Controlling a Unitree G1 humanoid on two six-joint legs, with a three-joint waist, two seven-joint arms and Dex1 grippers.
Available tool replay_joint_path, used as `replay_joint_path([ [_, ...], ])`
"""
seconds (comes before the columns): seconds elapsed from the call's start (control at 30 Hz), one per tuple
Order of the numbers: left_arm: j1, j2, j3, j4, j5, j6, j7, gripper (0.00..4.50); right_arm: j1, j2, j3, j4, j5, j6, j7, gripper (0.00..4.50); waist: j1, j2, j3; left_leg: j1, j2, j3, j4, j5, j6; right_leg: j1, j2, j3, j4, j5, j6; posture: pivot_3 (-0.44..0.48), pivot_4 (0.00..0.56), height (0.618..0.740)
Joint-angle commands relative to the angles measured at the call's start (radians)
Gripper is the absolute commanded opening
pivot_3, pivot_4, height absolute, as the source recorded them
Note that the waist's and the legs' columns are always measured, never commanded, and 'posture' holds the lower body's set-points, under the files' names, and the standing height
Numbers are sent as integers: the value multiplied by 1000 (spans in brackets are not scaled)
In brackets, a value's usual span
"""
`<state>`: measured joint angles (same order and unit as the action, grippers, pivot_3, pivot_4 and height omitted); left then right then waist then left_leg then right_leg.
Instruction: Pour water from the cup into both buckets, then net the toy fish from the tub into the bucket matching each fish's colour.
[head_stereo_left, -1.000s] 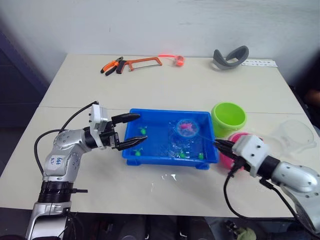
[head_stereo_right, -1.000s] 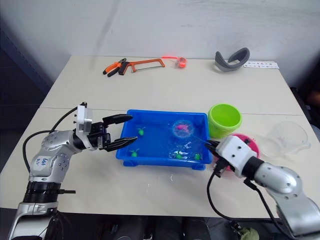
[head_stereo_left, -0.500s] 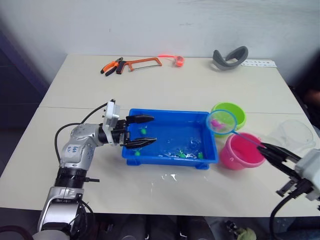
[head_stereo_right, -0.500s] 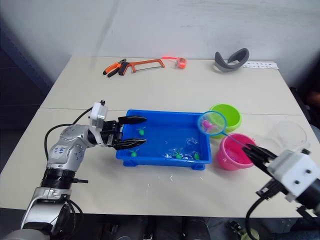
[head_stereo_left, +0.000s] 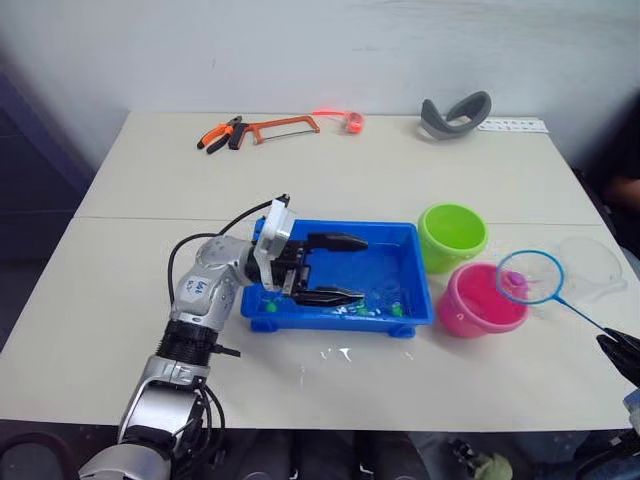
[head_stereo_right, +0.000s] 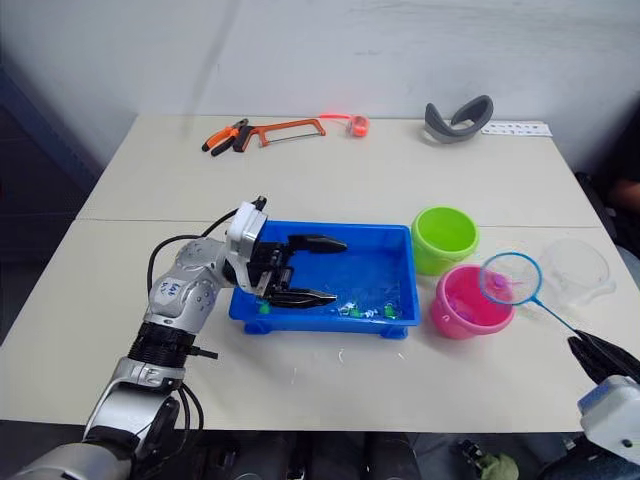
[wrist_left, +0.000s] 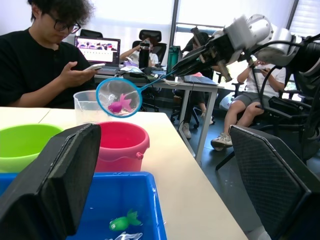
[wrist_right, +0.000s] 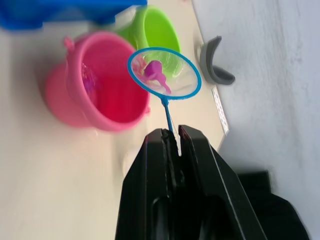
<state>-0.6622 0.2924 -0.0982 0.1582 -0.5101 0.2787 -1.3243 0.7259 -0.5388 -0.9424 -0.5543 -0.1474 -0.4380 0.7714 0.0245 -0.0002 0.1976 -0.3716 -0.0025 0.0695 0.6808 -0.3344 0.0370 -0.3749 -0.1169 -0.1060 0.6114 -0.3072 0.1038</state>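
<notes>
Pale tabletop (head_stereo_left: 130, 300) carries the whole scene, with a white wall behind it. At the far edge, around 12 o'clock, lie orange-handled pliers (head_stereo_left: 222, 132), a hacksaw (head_stereo_left: 285, 126), a small orange object too small to name (head_stereo_left: 353, 122), and a grey curved band (head_stereo_left: 455, 112).

Much of the right arm is cut off at the lower right corner; its right gripper (wrist_right: 170, 141) is clenched on the thin handle of the net (head_stereo_left: 530, 277). The blue hoop hangs above the right rim of the pink bucket (head_stereo_left: 480, 300), with a pink fish (wrist_left: 120, 105) lying in the mesh. At about 3 o'clock from the hoop the clear cup (head_stereo_left: 592, 268) is hard to make out against the table. The green bucket (head_stereo_left: 453, 235) stands just behind the pink one.

Over the blue tub (head_stereo_left: 395, 238), the left gripper (head_stereo_left: 345, 268) reaches in with jaws spread wide and holding nothing, hiding part of the water. Green fish (head_stereo_left: 396, 308) lie near the tub's front wall.
</notes>
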Motion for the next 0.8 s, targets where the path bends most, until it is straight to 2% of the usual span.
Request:
replay_joint_path([
  [0.03, 6, -5, 4, -55, -29, 13, 9, 4435, -16, -20, 2, 55, -129, -137, -91, 0, 0, 1, 0, 0, 0, 0, 0, 0, 0, 0, 0, 0, 0, 0, 0, 0, 150, 740],
  [0.17, 24, -9, 20, -77, -42, 28, 32, 4435, -24, -54, 0, 116, -235, -275, -176, 0, 1, 1, 0, 0, 0, 0, 0, 0, -1, 0, 0, 0, 0, 0, 0, 0, 150, 740],
  [0.3, 32, -12, 25, -84, -47, 27, 43, 4435, -40, -105, -45, 144, -414, -437, -296, 0, 0, 1, 0, 0, 0, 0, 0, 0, -1, 0, 0, 1, 0, 0, 0, 0, 150, 740],
  [0.57, 35, -18, 28, -80, -50, 22, 60, 4435, -88, -189, -99, 264, -740, -554, -618, 0, 1, 1, 0, 0, 0, 0, 0, 1, -1, 0, 0, 1, 0, -1, -1, 0, 150, 740],
  [0.7, 36, -13, 38, -33, -40, -9, 41, 4435, -63, -216, -101, 307, -795, -565, -724, 0, 0, 1, 0, 1, 1, 0, 0, 1, -2, 0, 1, 1, 0, -1, -1, 0, 150, 740],
  [0.8, 46, -6, 43, -26, -39, -22, 34, 4435, -44, -220, -93, 343, -710, -560, -747, 0, 0, 1, 0, 1, 1, 0, 0, 2, -2, 0, 1, 1, 0, -1, -1, 0, 150, 740],
])
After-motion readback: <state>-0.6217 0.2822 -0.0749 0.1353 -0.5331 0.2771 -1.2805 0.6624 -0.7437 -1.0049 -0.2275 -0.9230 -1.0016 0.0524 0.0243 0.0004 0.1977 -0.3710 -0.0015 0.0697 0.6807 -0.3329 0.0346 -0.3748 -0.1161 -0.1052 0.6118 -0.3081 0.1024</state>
